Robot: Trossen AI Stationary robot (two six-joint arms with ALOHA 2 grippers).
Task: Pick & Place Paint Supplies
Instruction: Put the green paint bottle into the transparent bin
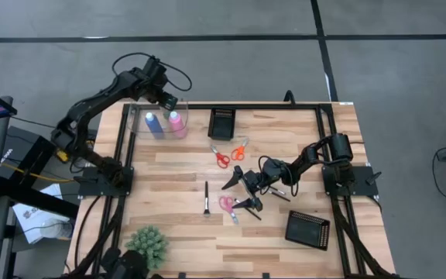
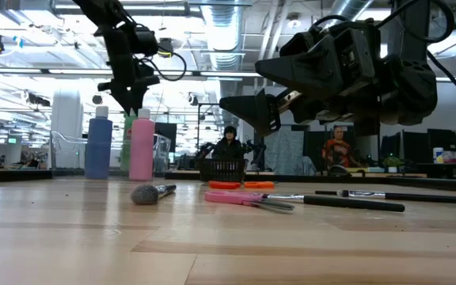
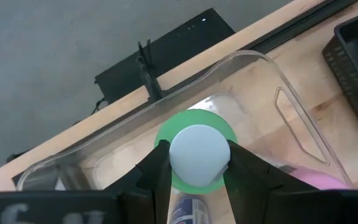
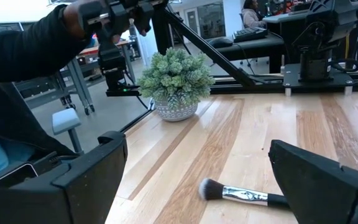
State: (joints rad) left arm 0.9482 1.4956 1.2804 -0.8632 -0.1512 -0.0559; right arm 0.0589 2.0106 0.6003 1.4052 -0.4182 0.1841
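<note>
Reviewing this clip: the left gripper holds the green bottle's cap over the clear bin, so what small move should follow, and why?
Probably lower it, then release: the left gripper grips the green bottle by its cap inside the clear bin, beside the blue bottle and pink bottle.

Blue bottle (image 1: 153,124), pink bottle (image 1: 176,123), green bottle (image 3: 196,155) w/ white cap. Orange scissors (image 1: 240,149), red scissors (image 1: 221,158), pink scissors (image 1: 227,204). Black mesh trays (image 1: 222,122). Light wood-grain table (image 1: 169,174). Green spiky plant (image 1: 149,243).
</note>
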